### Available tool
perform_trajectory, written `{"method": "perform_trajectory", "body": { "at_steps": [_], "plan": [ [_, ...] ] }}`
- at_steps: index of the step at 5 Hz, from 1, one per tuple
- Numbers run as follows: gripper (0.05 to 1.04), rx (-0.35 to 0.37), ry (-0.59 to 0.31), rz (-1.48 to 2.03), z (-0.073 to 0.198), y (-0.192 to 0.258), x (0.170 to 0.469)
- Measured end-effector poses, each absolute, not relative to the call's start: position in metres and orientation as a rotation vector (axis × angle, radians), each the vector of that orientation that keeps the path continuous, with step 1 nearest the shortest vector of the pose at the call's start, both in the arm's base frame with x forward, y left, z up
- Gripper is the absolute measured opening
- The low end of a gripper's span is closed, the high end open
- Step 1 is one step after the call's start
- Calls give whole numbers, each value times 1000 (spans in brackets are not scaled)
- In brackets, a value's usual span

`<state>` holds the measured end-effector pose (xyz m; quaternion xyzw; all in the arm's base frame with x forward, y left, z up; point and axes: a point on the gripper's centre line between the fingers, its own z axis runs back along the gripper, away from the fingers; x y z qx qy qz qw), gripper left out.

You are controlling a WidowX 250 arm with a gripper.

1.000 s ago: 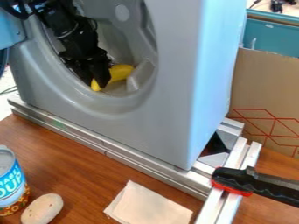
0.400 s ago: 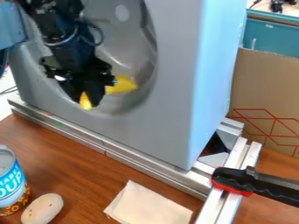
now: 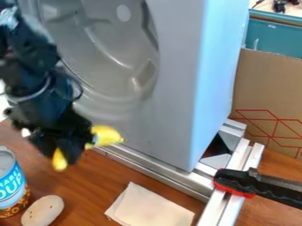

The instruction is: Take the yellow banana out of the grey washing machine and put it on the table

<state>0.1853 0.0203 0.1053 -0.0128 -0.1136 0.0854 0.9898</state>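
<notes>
The black gripper [image 3: 65,154] hangs at the left, in front of the grey machine and above its metal rail. It is shut on a yellow object [image 3: 107,136], which looks like a banana; one end sticks out to the right of the fingers and the other end pokes out below them at the left. The middle of the yellow object is hidden behind the gripper. Below and to the left of the gripper stands a soup can [image 3: 12,187], with a pale potato-like object [image 3: 43,211] beside it.
The grey machine [image 3: 177,88] with its round opening stands behind the gripper on metal rails [image 3: 159,165]. A folded beige cloth [image 3: 150,206] lies on the wooden table [image 3: 94,185]. A black and red clamp [image 3: 245,183] grips the right rail; a cardboard sheet [image 3: 268,88] stands at the right.
The gripper has come out of the machine's round opening toward the camera and down to the left, carrying the yellow object with it. The can, potato-like object and cloth have not moved.
</notes>
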Motion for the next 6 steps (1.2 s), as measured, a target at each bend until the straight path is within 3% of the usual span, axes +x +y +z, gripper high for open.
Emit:
{"method": "perform_trajectory", "body": {
  "at_steps": [2,3,4,5,6],
  "plan": [
    [454,-117,-72,55,69,12,155],
    [454,-197,-15,-76,45,3,164],
    [454,-164,63,-245,35,0,175],
    [454,-124,83,-333,27,4,167],
    [454,-177,106,-401,25,-6,137]
  ]
}}
